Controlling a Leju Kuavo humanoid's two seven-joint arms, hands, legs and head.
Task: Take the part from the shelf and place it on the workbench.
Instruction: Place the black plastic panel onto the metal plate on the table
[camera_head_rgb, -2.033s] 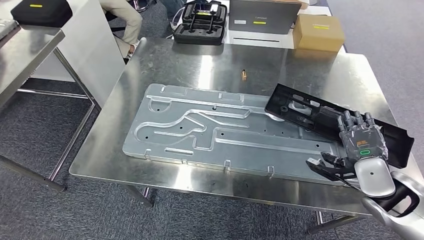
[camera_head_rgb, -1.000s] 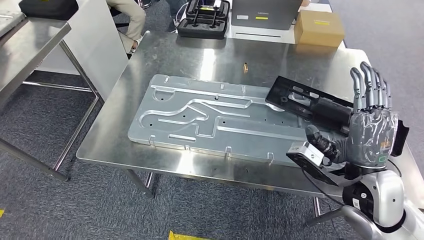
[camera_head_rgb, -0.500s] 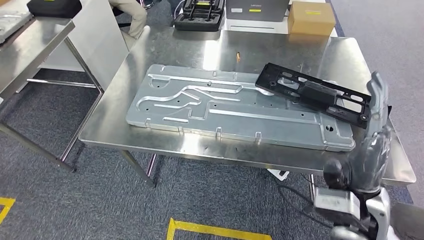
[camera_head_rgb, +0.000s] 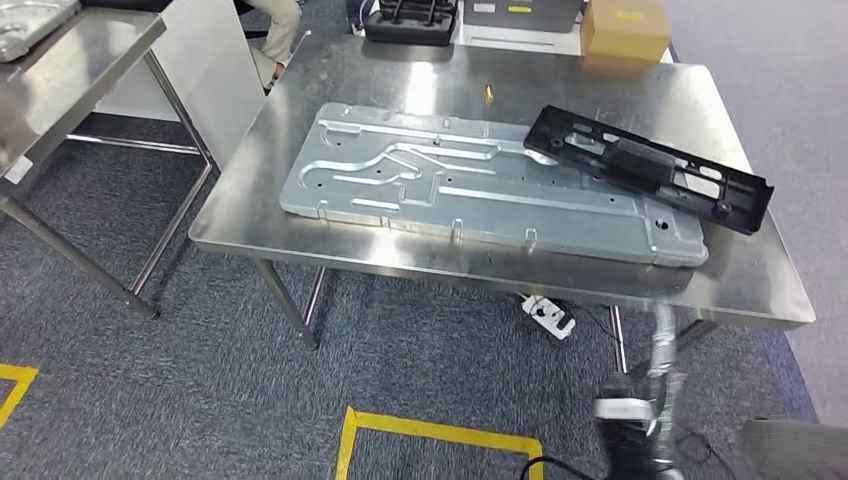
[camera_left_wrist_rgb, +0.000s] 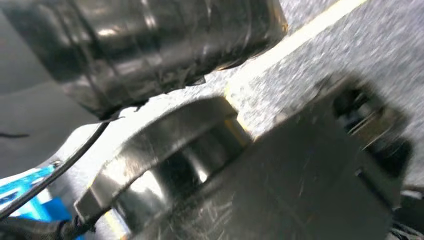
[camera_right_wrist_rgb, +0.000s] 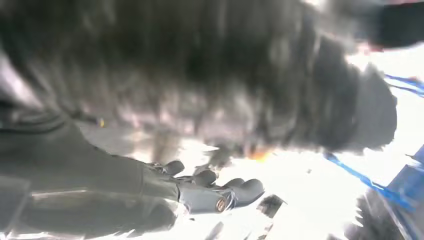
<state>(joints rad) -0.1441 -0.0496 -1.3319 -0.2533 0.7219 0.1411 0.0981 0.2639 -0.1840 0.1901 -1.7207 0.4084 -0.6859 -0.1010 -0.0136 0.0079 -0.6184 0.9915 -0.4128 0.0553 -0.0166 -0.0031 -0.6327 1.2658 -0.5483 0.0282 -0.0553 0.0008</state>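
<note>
Head view, reading left to right: a second steel table (camera_head_rgb: 70, 45) stands at the left edge, then the workbench (camera_head_rgb: 300, 150) carrying one large grey metal plate (camera_head_rgb: 480, 190), one small brass piece (camera_head_rgb: 488, 94), and one black part (camera_head_rgb: 650, 165) lying flat at the plate's right end, partly over it. Behind are one black case (camera_head_rgb: 410, 20) and one cardboard box (camera_head_rgb: 625, 25). A second ago the right hand was raised beside the black part; now it has dropped below the bench edge, and the part rests free with nothing touching it. I judge the placing done and the arm retreating. In the right wrist view the right hand (camera_right_wrist_rgb: 200, 192) carries nothing, fingers loosely extended, though blur hides detail. I cannot tell how the left hand's fingers lie. One white power strip (camera_head_rgb: 547, 316) lies on the floor beneath.
</note>
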